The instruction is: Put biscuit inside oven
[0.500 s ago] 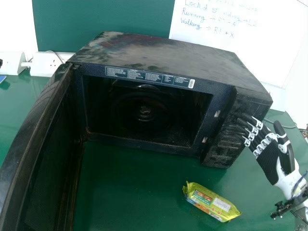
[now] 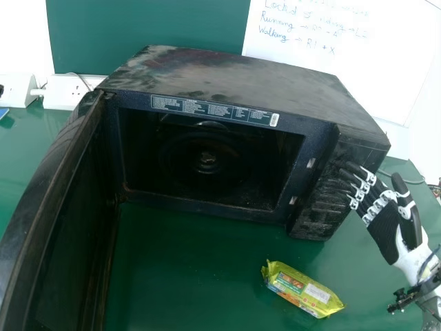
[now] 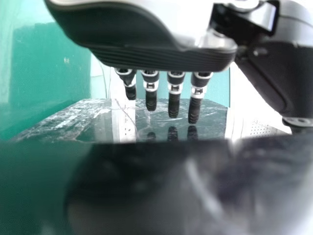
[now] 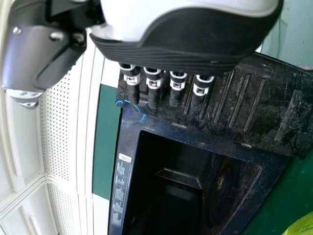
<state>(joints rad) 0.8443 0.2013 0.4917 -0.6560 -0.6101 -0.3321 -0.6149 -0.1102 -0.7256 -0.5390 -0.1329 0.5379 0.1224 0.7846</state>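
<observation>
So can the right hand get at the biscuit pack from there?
Probably yes: the right hand is open by the oven, the biscuit pack lies outside on the table, and nothing stands between hand and pack in the head view.

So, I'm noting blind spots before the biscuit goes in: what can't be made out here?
Head view: the near end of the oven door, cut off by the picture's edge.
Head view: the underside of the biscuit packet, hidden by the packet itself.
Right wrist view: most of that packet, cut off by a corner.
Left wrist view: the dark shape up close, too blurred to name.
Head view: whether the right hand touches the oven.
</observation>
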